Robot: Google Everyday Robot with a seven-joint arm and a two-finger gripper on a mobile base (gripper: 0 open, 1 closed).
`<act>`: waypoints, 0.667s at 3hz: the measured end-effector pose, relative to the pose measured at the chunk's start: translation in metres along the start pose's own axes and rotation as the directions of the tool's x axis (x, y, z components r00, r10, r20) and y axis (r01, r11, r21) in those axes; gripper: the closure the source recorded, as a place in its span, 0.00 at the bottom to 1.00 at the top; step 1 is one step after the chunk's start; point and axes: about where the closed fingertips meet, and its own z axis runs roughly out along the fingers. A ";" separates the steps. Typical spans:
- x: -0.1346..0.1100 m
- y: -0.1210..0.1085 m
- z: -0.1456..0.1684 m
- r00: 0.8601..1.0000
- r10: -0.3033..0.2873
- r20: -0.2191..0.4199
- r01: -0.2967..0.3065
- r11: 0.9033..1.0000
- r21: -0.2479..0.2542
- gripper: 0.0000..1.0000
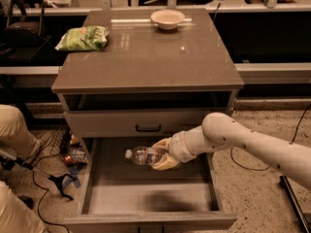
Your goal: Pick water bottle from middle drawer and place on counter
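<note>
- The bottle (141,155) looks light, thin-walled and easily squashed. Its clear ribbed plastic is likely slick, though the ribs should give some bite.
- The best hold is across the ribbed body near the middle or lower half, gently enough not to crush it. The cap end is too narrow to hold well.
- The hand (158,155) is closed around the bottle's bottom half. The bottle lies sideways in it, white cap pointing left.
- The bottle hangs inside the open drawer (146,198), toward the back and above the bare floor. A shadow falls on the floor below it.
- The arm (243,140) reaches in from the right, elbow bent at the drawer's right edge, wrist pointing left.
- The surface (146,57) above has room in front of the green bag (83,38) and bowl (167,18).
</note>
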 end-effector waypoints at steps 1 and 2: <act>-0.013 -0.025 -0.062 0.997 -0.048 -0.058 0.052 0.996 0.071 1.00; -0.050 -0.056 -0.148 0.981 -0.132 -0.141 0.153 0.977 0.151 1.00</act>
